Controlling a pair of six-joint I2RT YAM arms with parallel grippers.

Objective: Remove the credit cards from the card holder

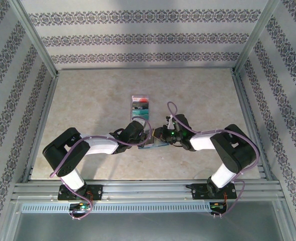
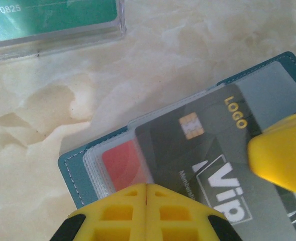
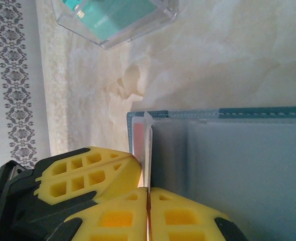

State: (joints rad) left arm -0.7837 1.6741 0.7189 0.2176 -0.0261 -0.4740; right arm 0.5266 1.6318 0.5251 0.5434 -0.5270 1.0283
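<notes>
Pinning the card holder (image 2: 70,173) near the table's (image 1: 88,100) near edge, my left gripper (image 2: 146,196), jaws together, bears on it so my right gripper (image 3: 148,196) can pinch one thin card edge. The left wrist view shows it is probably the dark card (image 2: 198,145); the right wrist view gives just its edge.

The dark card (image 2: 198,150) (the red one (image 2: 120,163) too) is partly hidden by the left pincer (image 2: 146,193).
</notes>
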